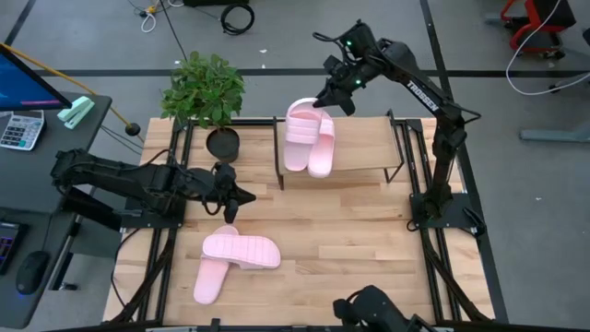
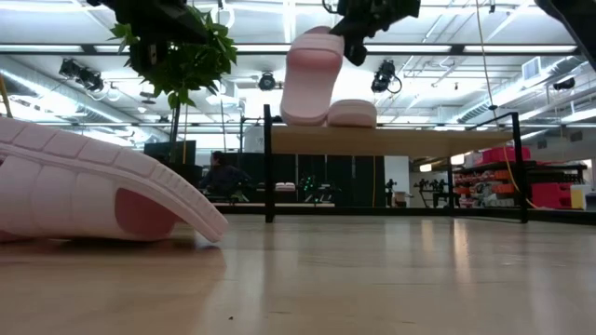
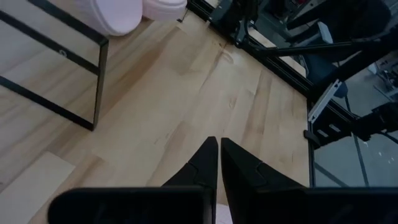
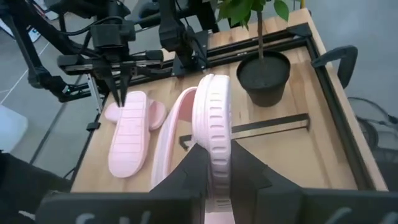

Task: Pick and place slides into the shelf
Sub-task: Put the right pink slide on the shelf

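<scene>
Over the left part of the shelf, a pale pink slide hangs on end with my right gripper shut on its upper end. In the low view the slide's lower end is level with the shelf board; whether it rests there I cannot tell. Beside it, a second slide lies on the shelf board. Two more slides lie on the table at the near left. Just beyond them my left gripper hovers shut, touching nothing. My right gripper pinches the upper end of the slide's sole between its two fingers, one on the footbed side and one on the underside. The fingers slant down from the table's far side. The slide hangs below them, steeply tilted, strap toward the table's near side.
A potted plant stands at the far left corner, close to the shelf's left black frame post. Bare wooden tabletop lies between the shelf and the near edge. A desk with a calculator stands beyond the table's left side.
</scene>
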You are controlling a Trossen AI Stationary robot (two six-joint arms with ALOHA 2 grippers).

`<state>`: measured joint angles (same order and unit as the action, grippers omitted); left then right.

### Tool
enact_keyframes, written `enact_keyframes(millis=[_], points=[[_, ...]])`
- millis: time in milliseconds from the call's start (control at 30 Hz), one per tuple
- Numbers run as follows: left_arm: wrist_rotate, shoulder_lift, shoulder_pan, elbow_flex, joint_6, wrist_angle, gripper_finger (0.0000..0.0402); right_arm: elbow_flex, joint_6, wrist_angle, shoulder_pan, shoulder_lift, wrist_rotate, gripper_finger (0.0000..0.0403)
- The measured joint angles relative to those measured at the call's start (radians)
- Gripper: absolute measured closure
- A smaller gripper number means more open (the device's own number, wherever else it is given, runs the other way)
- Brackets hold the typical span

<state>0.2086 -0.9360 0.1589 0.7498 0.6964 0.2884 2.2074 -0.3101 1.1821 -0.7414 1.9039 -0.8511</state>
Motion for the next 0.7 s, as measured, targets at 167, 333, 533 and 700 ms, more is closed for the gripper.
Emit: enact_keyframes(millis=[167,333,533,700], points=[[0.000,0.000,0.000,0.000,0.000,0.000,0.0384,-0.001,-0.009,-0.009,0.004,0.007,0.000,0.0359],[0.000,0.000,0.000,0.000,-0.002,0.001,0.0384,-0.003,-0.014,-0.022,0.004,0.007,-0.014,0.0359],[0.000,0.000,0.000,0.000,-0.010,0.001,0.0375,-0.005,-0.009,-0.059,0.005,0.007,-0.030,0.0360],[0.000,0.000,0.000,0.000,-0.012,0.001,0.0377,-0.005,0.017,-0.096,0.005,0.007,-0.108,0.0361]])
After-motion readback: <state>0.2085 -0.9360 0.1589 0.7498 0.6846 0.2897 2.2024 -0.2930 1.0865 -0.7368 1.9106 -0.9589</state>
